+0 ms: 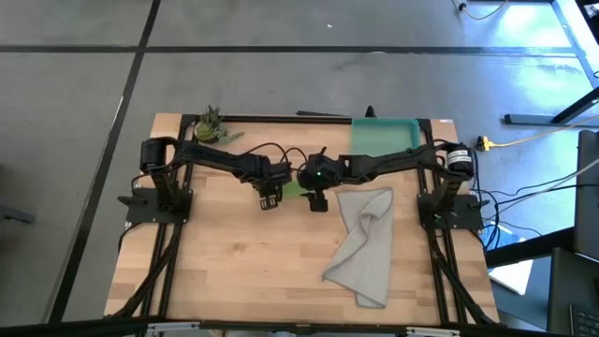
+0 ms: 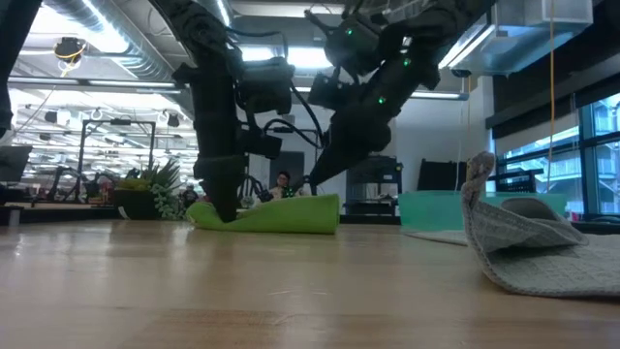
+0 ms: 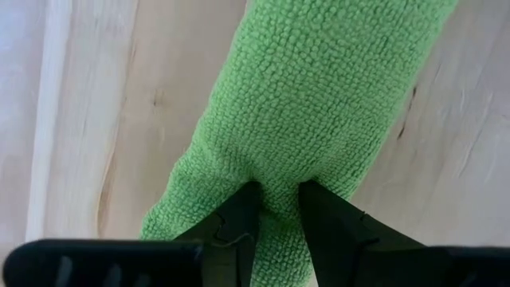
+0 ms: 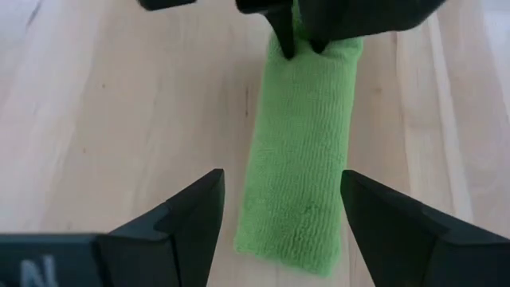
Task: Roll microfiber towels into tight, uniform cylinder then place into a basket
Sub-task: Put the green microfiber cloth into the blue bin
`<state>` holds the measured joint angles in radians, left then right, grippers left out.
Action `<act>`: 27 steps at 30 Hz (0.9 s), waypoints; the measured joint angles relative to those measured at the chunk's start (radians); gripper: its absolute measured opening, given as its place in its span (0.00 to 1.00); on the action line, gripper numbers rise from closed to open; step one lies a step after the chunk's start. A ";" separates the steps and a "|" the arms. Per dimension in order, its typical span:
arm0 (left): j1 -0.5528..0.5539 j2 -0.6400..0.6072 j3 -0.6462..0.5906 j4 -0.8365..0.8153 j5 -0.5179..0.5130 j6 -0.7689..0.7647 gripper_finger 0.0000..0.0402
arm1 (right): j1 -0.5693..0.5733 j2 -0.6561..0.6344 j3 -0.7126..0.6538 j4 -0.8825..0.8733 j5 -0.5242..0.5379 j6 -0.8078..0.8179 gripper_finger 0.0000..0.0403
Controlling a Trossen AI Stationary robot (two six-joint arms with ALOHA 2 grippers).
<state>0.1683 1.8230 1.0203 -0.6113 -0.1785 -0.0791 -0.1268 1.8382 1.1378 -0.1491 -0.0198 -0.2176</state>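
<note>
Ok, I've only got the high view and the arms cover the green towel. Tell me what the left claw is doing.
Observer: The left claw is pinched shut on one end of the rolled-up green towel.
Operator: Now the right one.
Observer: The right claw is open, its fingers straddling the roll's other end without touching it.
Operator: Check the other towel from the side.
Observer: In the low view, the grey towel lies crumpled, one corner standing upright.
</note>
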 joint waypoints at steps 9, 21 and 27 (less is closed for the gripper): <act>-0.007 0.000 0.000 0.000 0.008 -0.019 0.23 | -0.035 0.071 0.000 0.099 0.000 -0.001 0.63; -0.009 0.000 -0.001 0.002 0.002 -0.022 0.23 | -0.068 0.148 0.000 0.178 0.000 0.004 0.63; -0.010 0.000 -0.001 0.003 0.001 -0.022 0.23 | -0.067 0.149 0.000 0.173 -0.079 0.009 0.63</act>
<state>0.1585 1.8233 1.0194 -0.6080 -0.1771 -0.1013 -0.1940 1.9869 1.1378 0.0242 -0.0988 -0.2085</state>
